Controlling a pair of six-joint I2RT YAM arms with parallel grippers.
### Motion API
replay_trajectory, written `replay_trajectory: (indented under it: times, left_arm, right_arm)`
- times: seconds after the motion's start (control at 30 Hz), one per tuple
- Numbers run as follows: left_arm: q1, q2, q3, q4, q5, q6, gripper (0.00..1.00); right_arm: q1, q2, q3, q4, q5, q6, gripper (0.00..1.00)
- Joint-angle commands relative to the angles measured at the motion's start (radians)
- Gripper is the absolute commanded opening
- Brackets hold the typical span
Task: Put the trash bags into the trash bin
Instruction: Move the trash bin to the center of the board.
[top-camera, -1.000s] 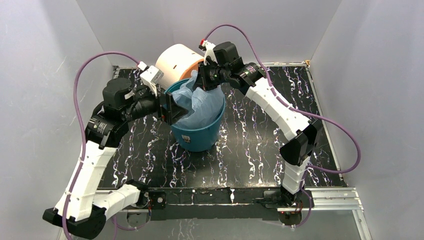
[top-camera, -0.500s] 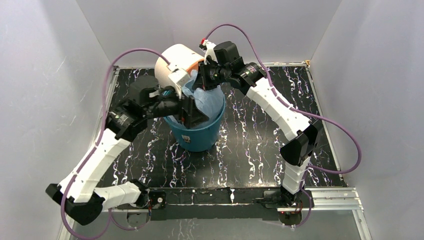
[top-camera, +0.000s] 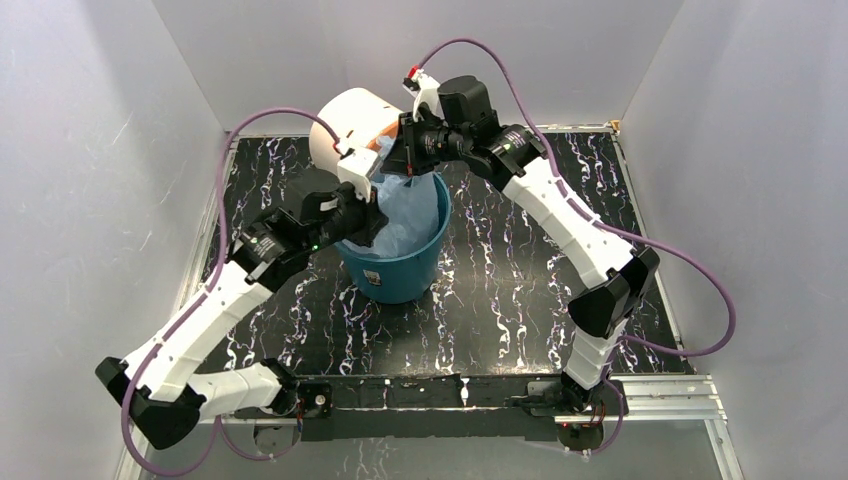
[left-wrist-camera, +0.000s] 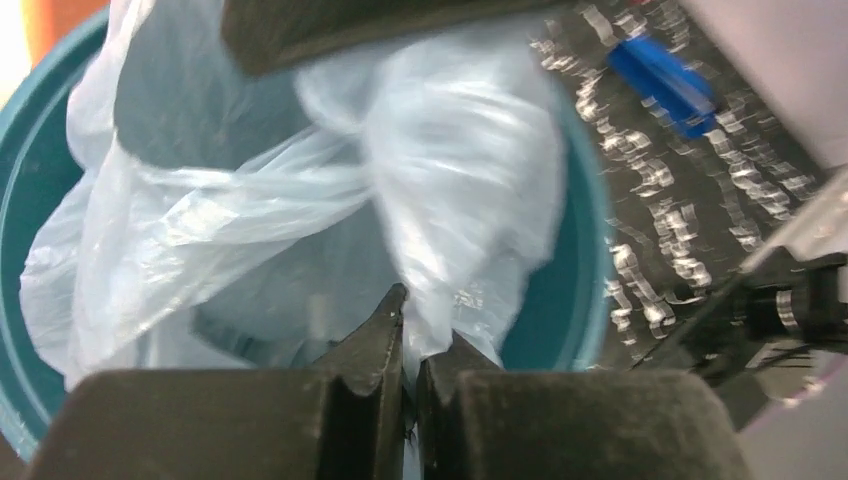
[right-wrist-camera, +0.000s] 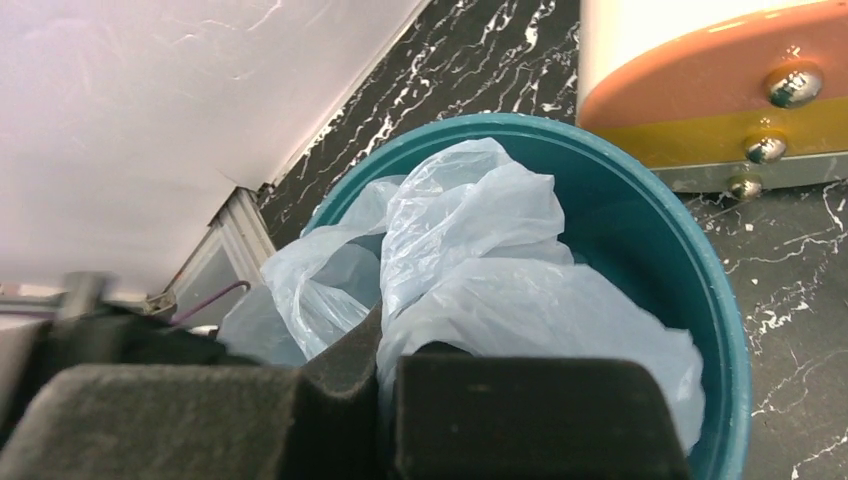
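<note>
The bag (top-camera: 410, 212) lay bunched inside the bin (top-camera: 395, 282), with one part drawn up past the far rim. Your left gripper (left-wrist-camera: 412, 342) was pinched shut on a fold of it. Your right gripper (right-wrist-camera: 385, 348) was clamped on the bag at the far rim, near the drum (top-camera: 345, 115).
</note>
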Motion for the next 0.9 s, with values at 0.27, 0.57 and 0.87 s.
replay_trajectory:
  times: [0.27, 0.57, 0.87]
  left_arm:
    - [-0.002, 0.049, -0.123, 0.05, -0.189, 0.018, 0.05]
    - [-0.002, -0.046, -0.096, 0.006, -0.077, 0.006, 0.62]
    - [-0.001, -0.13, -0.009, -0.146, -0.071, 0.037, 0.88]
  right_arm:
    - [0.003, -0.11, -0.025, 0.016, -0.07, -0.013, 0.0]
    - [0.004, -0.058, -0.034, -0.093, -0.085, -0.042, 0.0]
    - [0.044, -0.003, -0.025, -0.184, -0.079, -0.094, 0.0]
